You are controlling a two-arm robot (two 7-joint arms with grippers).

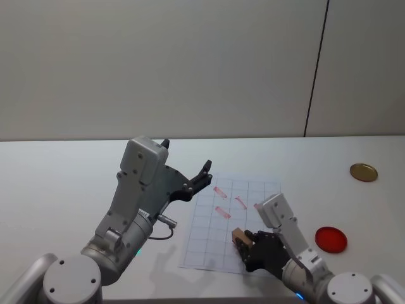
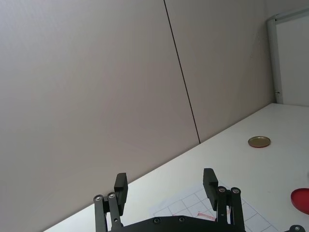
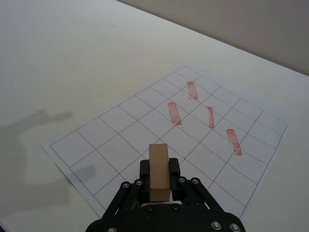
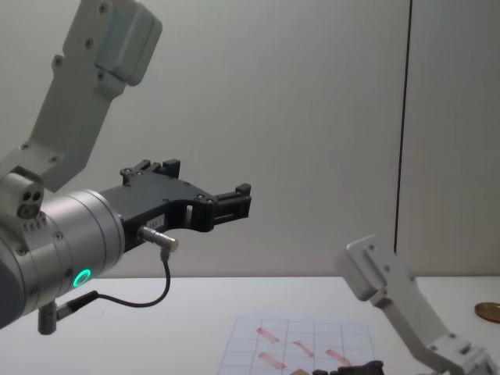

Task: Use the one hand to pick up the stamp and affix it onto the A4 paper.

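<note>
- Since the stamp (image 3: 159,170) is already clamped between the fingers of the right hand (image 1: 245,247), the pick-up looks done. What remains, I'd judge, is pressing it down on the A4 paper (image 3: 116,130) and letting go.
- That right hand is closed tight on the wooden block's sides, low over the near part of the sheet. Whether the block touches the paper I cannot tell.
- Four reddish marks (image 3: 174,113) sit on the far half of the grid, while the squares nearer the stamp are blank.
- The stamp's long axis runs in line with the fingers, its free end poking out beyond them toward the sheet, slanted rather than plumb.
- The left hand (image 2: 165,183) hangs raised above the surface (image 1: 63,177) by the paper's left edge, fingers spread wide, holding nothing.
</note>
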